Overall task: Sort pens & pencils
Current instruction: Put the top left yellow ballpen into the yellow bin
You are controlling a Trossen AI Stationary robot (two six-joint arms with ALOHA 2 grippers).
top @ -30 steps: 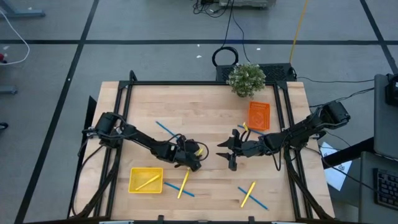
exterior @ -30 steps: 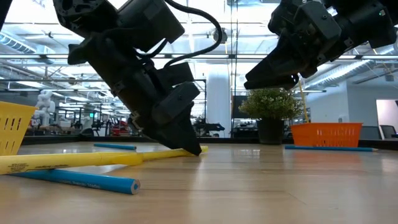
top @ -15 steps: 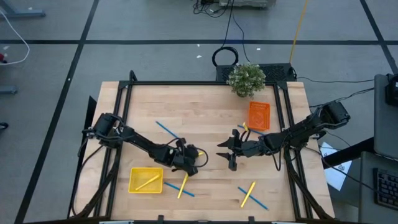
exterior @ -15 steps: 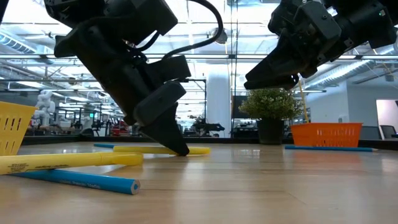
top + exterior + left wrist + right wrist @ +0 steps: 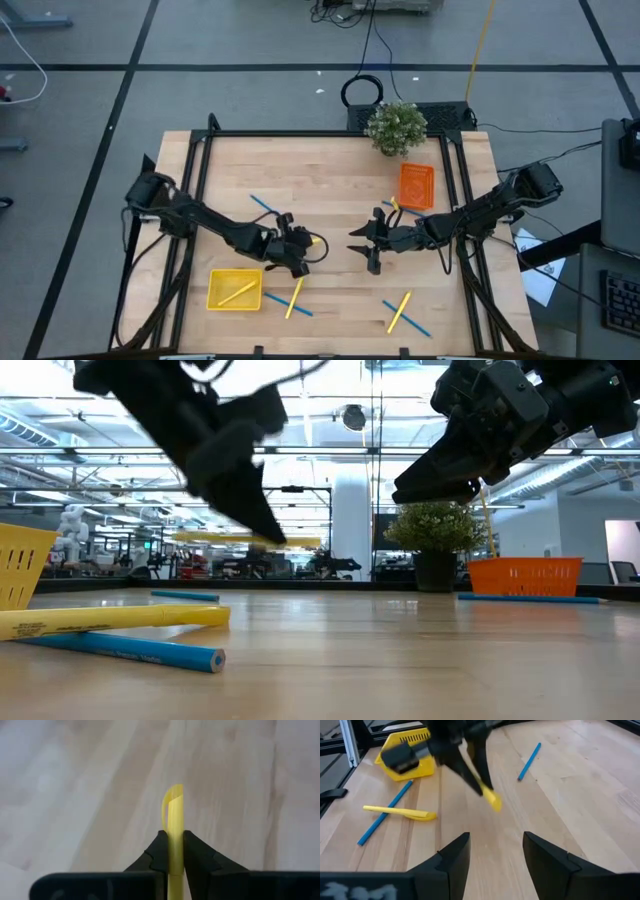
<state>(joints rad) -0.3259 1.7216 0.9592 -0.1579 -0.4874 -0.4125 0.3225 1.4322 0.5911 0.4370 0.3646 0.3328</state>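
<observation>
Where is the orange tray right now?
In the high view the orange tray sits on the table's right side, just below the potted plant and beyond the right gripper.

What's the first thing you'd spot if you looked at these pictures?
The left gripper near the table's middle, pinching a yellow pen and holding it up off the wood. Across from it, the right gripper hangs open and empty. A yellow tray sits at the front left.

Yellow pen (image 5: 175,820), blue pencil (image 5: 529,761), yellow tray (image 5: 234,290), orange tray (image 5: 416,186)
</observation>
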